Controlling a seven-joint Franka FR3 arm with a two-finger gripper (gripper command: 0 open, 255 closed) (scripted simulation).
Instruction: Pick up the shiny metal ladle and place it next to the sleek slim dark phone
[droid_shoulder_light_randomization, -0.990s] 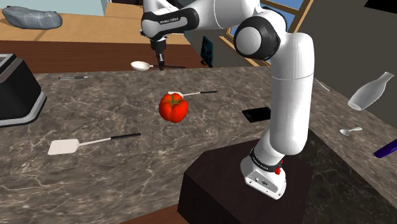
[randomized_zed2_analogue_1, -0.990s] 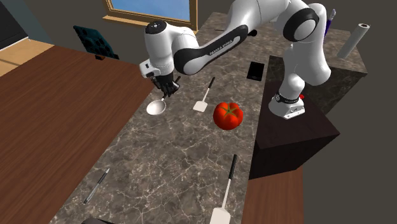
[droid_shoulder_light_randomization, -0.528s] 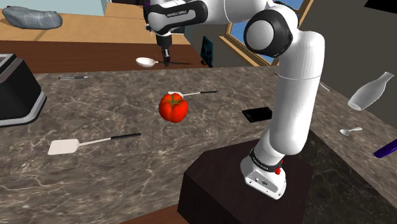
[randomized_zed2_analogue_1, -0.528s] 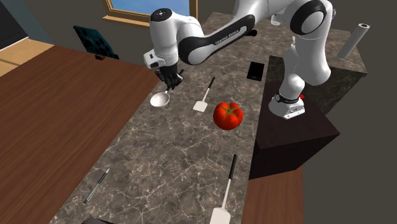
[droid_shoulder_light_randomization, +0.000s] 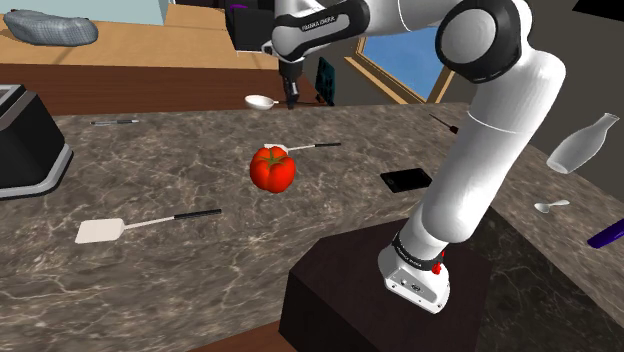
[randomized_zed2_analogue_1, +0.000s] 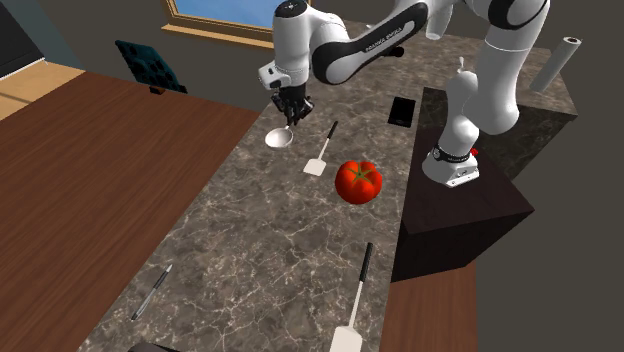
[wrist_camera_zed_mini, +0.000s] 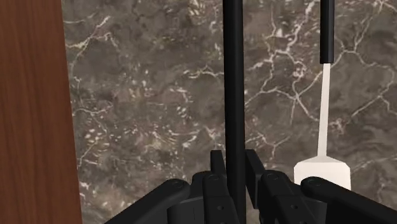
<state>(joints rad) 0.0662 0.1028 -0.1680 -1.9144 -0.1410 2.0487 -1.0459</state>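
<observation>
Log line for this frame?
hand: shut on ladle | ladle: apart from phone | placed: not yet

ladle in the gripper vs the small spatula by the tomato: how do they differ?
The white-bowled, black-handled ladle has a round cupped head; the small white-bladed spatula has a flat squarish one. The ladle is clasped by its handle in the black gripper; the spatula lies loose on the dark marble counter, near the red tomato. Both pair a white head with a slim black handle.
</observation>
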